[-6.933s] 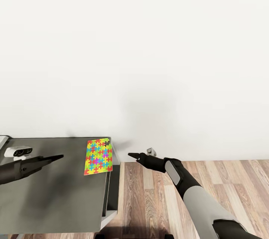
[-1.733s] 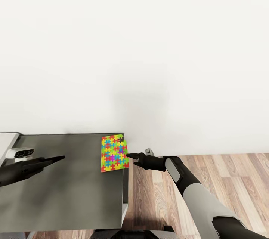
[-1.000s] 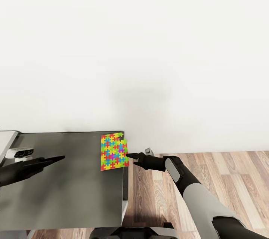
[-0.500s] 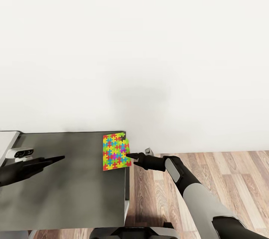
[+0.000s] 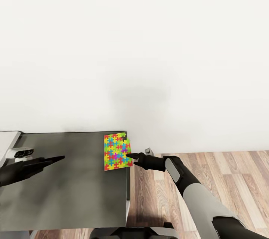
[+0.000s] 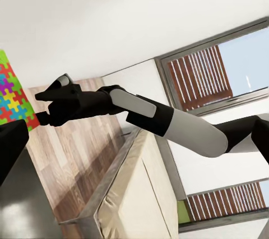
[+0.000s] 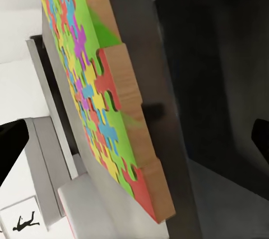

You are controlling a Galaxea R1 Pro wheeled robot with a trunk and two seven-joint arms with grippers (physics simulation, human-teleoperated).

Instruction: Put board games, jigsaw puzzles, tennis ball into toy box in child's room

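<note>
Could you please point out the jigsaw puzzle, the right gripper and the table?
jigsaw puzzle [image 5: 117, 151], head view, middle of its coloured top face.
right gripper [image 5: 131, 155], head view, at its fingertips beside the puzzle's edge.
table [image 5: 67, 186], head view, bare dark grey top.

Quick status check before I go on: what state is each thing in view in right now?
Jigsaw puzzle: lying flat at the dark table's corner, slightly over the edge, not gripped.
Right hand: open, fingertips at the puzzle's edge.
Left hand: over the table, holding nothing visible; open or shut unclear.

Multicoloured interlocking-piece jigsaw puzzle on dark grey table
</note>
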